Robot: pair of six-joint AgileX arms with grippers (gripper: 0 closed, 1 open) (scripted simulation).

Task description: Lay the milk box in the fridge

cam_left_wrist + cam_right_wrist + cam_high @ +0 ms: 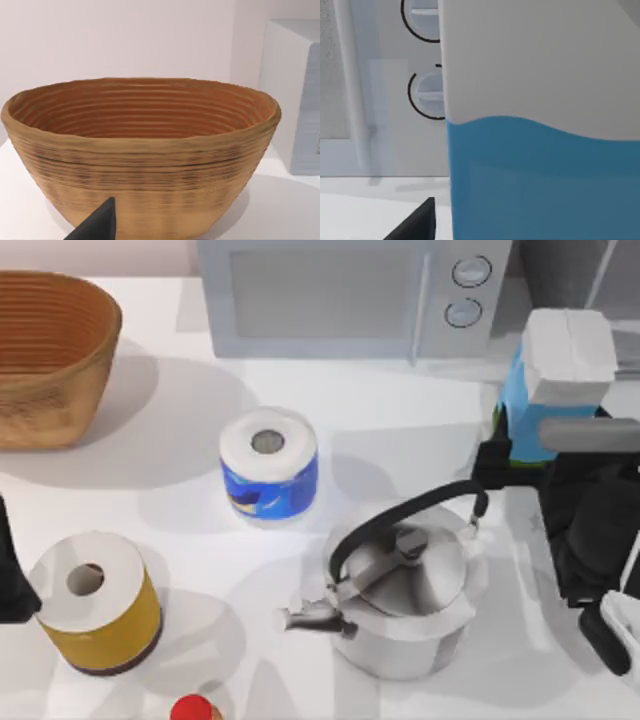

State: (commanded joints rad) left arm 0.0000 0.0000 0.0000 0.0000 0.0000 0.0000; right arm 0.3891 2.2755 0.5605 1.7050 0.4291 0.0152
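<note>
The milk box (558,380) stands upright at the table's right side, with a white folded top, a light blue body and a green band at its base. My right gripper (540,455) is open around its lower body, one black finger (490,462) on its left side. In the right wrist view the milk box (545,150) is very close, with a small gap between it and the finger (417,225). The fridge (565,270) shows as a dark grey corner just behind the box. My left gripper (10,575) is parked at the left edge, open.
A light grey microwave (330,295) stands at the back centre. A metal kettle (405,590) sits just left of my right arm. A blue-wrapped paper roll (268,462), a yellow roll (95,600), a red cap (195,708) and a wicker basket (45,355) occupy the left half.
</note>
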